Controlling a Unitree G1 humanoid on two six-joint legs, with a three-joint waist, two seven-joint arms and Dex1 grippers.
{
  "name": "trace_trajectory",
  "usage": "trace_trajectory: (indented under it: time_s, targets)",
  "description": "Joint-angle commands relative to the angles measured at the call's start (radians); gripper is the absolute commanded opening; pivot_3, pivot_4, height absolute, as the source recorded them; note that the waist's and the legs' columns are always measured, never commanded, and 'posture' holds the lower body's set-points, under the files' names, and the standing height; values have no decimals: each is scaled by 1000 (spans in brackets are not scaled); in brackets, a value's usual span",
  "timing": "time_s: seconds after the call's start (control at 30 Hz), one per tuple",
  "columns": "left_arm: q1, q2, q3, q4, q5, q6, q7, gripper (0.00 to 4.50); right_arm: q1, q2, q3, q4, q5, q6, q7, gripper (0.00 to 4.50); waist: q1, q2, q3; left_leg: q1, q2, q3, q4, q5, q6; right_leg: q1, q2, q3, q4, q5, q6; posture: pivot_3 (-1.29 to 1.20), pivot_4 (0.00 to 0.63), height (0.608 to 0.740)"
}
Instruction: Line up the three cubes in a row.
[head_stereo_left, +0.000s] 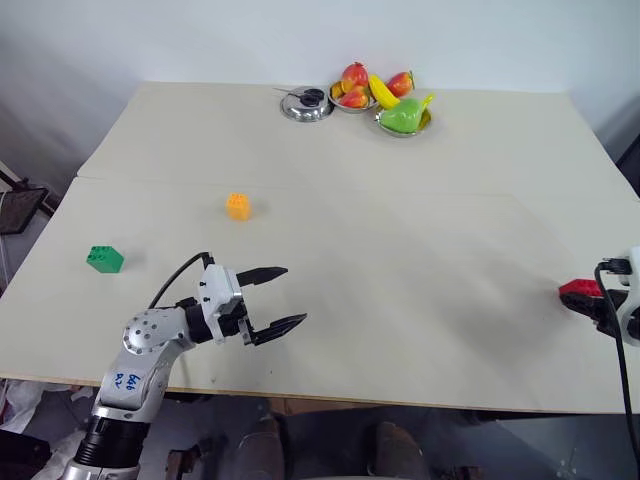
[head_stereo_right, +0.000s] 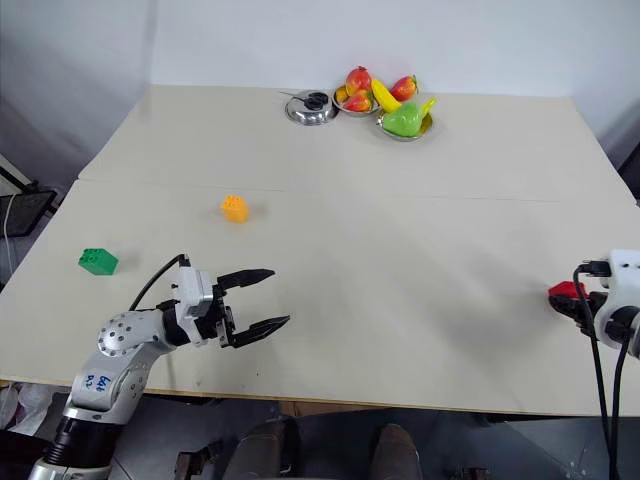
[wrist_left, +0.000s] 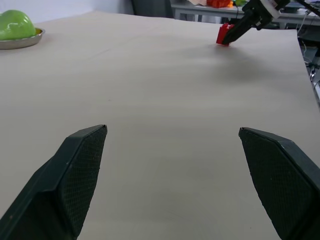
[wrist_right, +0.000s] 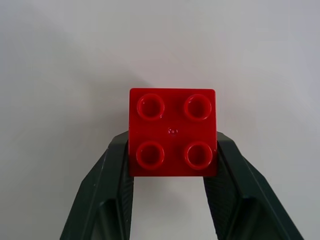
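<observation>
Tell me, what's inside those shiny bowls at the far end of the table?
Two bowls hold toy fruit: red-and-yellow pieces, a yellow banana and a green pear. The third bowl holds something small and dark that I cannot identify. Whatever lies beneath the fruit is covered.

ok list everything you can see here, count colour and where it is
red cube: 1, red, studs up, near the table's right edge, pinched between the right tool's fingers
orange-yellow cube: 1, left of the table's middle
green cube: 1, near the table's left edge
metal bowls: 3, shiny, grouped at the far edge; the left one holds something dark
toy fruit: several pieces, red, orange, yellow and green, in the two right bowls
table: 1, beige, with a seam running across it
left tool: 1, black fingers, open, over bare table near the front edge
right tool: 1, black fingers, shut on the red cube
</observation>
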Motion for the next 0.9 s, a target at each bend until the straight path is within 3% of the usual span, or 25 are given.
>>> trace_trajectory:
  time_s: [0.03, 0.23, 0.43, 0.6, 0.8, 0.9]
  targets:
    - [-2, 17, 30, 54, 2, -31, -25, 4500, -116, -53, 183, -92, -58, -286, 323, 1498, -15, 0, 0, 1, 0, 0, -1, 0, 0, 0, 0, 0, 0, 0, 0, 0, 150, 740]
    - [-29, 24, 26, 127, 16, -56, -56, 4500, -487, 49, 508, 208, -261, -606, 659, 1498, -19, -4, 3, 0, 1, 1, 0, 1, -2, -1, 0, 0, 0, 0, 0, 0, 150, 740]
    - [-10, 25, 49, 107, 7, -51, -42, 4500, -675, 152, 648, 552, -404, -919, 898, 1498, -13, -5, 3, -1, 0, 1, 0, 0, -3, -1, 0, 0, 0, 0, 0, 0, 150, 740]
    - [47, 34, 84, 71, 4, -53, -22, 4500, -776, 243, 689, 775, -485, -1066, 934, 1498, -33, -4, 3, -1, 1, 3, -1, -1, -3, -1, 0, 0, 1, 0, 1, 0, 150, 740]
    - [77, 35, 103, 35, 1, -47, -1, 4500, -786, 271, 683, 871, -527, -1085, 919, 1498, -43, -4, 3, 0, 1, 3, 0, 0, -3, 0, 0, 0, 1, 0, 1, 0, 150, 740]
    - [85, 34, 106, 27, 4, -45, 4, 4500, -781, 275, 675, 872, -527, -1083, 920, 2448, -42, -4, 3, 0, 1, 3, 1, 0, -3, 0, 0, 1, 1, 0, 1, 0, 150, 740]
